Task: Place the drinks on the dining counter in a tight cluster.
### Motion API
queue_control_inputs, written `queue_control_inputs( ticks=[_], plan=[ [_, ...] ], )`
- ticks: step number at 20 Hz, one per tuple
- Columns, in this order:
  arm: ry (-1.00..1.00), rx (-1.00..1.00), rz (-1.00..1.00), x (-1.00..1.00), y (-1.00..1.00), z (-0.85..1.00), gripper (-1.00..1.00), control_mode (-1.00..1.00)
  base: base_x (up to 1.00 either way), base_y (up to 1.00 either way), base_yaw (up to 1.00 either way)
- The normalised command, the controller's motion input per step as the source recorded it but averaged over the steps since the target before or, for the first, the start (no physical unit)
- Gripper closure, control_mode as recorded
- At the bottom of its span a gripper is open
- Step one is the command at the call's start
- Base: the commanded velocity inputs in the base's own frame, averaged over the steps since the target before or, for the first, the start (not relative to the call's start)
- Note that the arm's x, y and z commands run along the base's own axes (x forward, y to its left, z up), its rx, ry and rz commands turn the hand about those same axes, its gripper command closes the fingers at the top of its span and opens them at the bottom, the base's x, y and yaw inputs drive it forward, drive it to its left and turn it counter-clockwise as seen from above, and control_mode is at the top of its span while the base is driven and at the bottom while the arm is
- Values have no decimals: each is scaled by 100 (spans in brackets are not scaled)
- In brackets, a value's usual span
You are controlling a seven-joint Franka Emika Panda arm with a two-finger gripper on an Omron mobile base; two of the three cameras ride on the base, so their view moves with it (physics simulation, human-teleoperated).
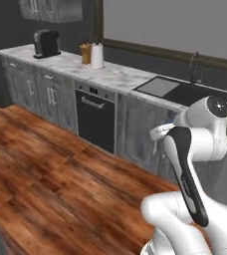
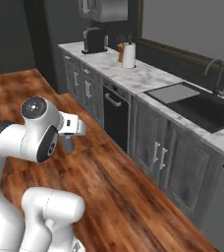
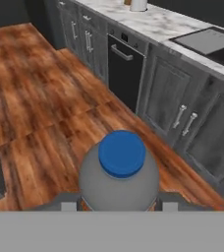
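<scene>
- Here, left base view: the arm stood folded over wood floor, beside the sink bench.
- Right base view: the claw carried a grey bottle clear of the floor.
- Hand view: claw pinching that blue-capped bottle's body; probably light, stiff, slick, so its sides suit gripping.

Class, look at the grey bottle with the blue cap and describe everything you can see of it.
The grey bottle is small, with a rounded, matt grey body that looks like plastic and a round blue cap closed on top. It stands upright between the two fingers of the hand, one on each side of its body, held in the air above the wooden floor, in front of the grey cabinets. In the right base view its grey body hangs just below the hand. Its lower part is hidden.
</scene>
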Motion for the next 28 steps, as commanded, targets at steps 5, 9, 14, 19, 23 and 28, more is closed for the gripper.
queue_control_inputs(
  ticks=[5,9,14,19,23,28],
  plan=[
    [0,0,0,0,0,0,100,100,100,-32,43],
    [0,0,0,0,0,0,100,100,100,-31,47],
    [0,0,0,0,0,0,100,100,100,-10,48],
    [0,0,0,0,0,0,100,100,100,0,44],
    [0,0,0,0,0,0,100,100,100,0,40],
    [0,0,0,0,0,0,100,100,100,-10,45]
  ],
)
